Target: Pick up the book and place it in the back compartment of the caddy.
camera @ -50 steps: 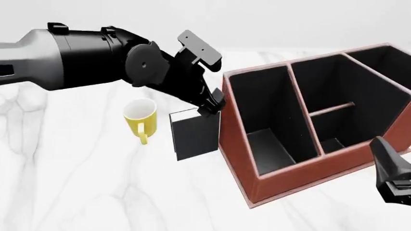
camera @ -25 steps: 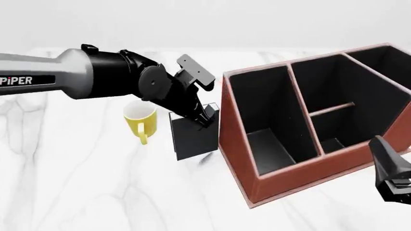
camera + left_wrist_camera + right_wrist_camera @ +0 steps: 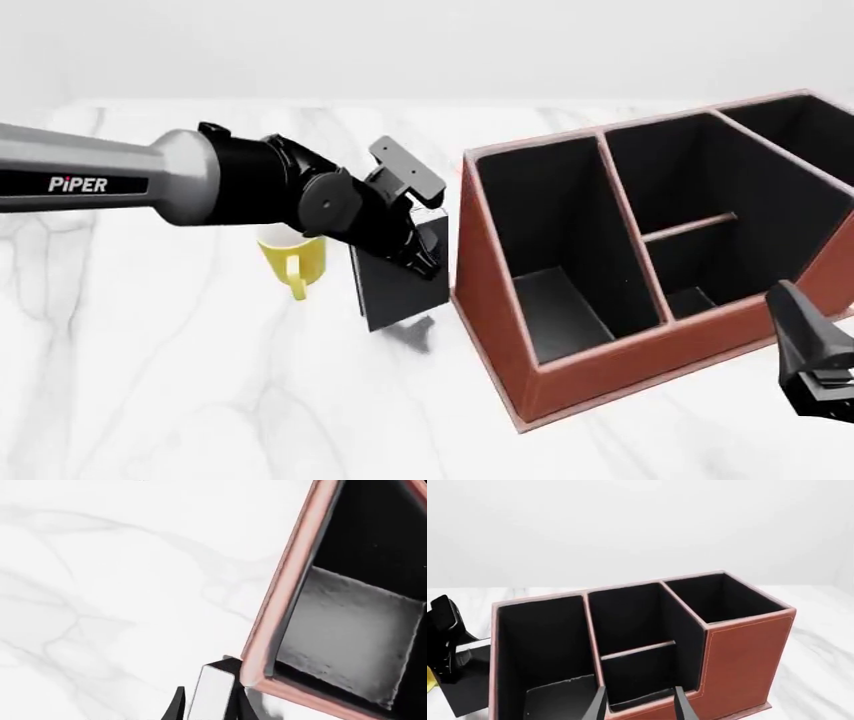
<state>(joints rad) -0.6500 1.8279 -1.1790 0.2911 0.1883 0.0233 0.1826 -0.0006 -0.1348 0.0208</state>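
Note:
The black book (image 3: pixel 395 292) stands upright on the table, between the yellow mug (image 3: pixel 292 262) and the caddy's (image 3: pixel 497 330) left wall. My left gripper (image 3: pixel 426 247) has come down over the book's top, one finger on each cover, shut on it. In the left wrist view the white page edge (image 3: pixel 213 692) fills the gap between the fingers (image 3: pixel 175 707). The back compartment (image 3: pixel 674 170) lies behind the thin crossbar (image 3: pixel 687 228) and holds nothing; it also shows in the right wrist view (image 3: pixel 627 615). My right gripper (image 3: pixel 817 372) is open and empty at the caddy's near right corner.
The caddy has a long undivided compartment (image 3: pixel 554 250) nearest the book and a further pocket (image 3: pixel 801 130) at far right. The mug stands close behind my left gripper. The caddy's rim (image 3: pixel 287 595) is right beside the left fingers. White marble table (image 3: pixel 200 400) spreads to the left.
My left arm has lowered and pulled back, bringing the gripper from above the book down over its top edge. The book, mug, caddy and right arm have stayed put.

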